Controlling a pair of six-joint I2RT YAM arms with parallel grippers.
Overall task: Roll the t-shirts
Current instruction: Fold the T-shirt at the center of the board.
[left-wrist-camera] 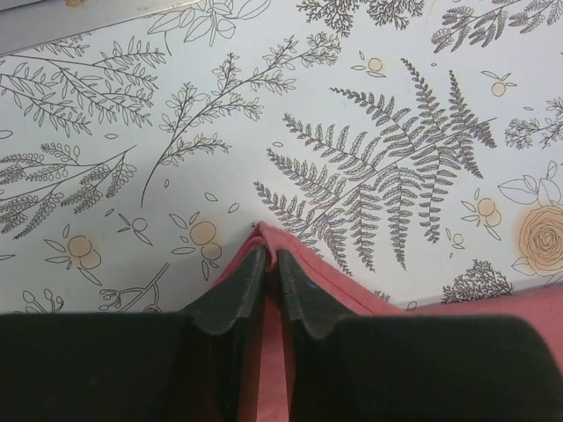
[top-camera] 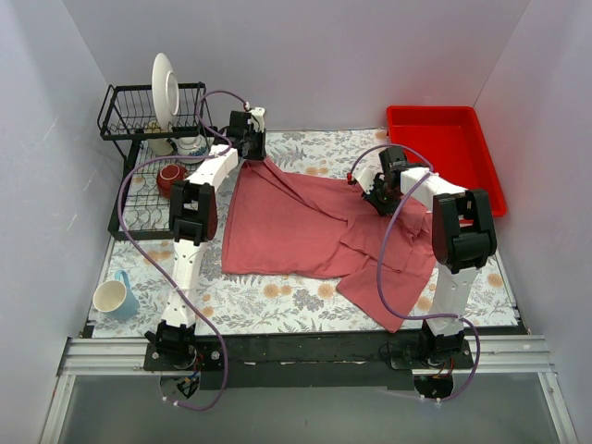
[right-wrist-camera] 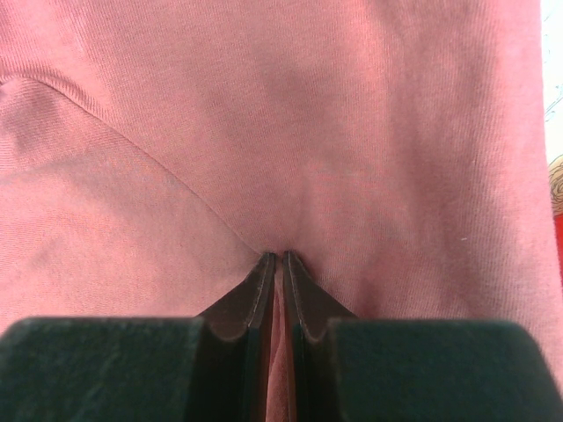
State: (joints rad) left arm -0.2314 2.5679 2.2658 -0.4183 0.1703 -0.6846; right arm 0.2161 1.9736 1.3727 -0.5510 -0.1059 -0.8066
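I had the left hand (left-wrist-camera: 268, 255) pinched tight on the far corner of the t-shirt (top-camera: 287, 217), the right hand (right-wrist-camera: 279, 259) nipping a fold mid-cloth, over the fern-printed bench (top-camera: 268, 301).

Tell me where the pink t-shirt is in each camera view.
Top view: t-shirt spread out mid-frame.
Left wrist: its corner at bottom centre, pinched in the left gripper.
Right wrist: fills nearly the frame.
Shared landmark: leaf-print table cover, only a sliver in the right wrist view.

T-shirt (top-camera: 296, 222) soft matt cloth; tray (top-camera: 444, 148) glossy plastic.
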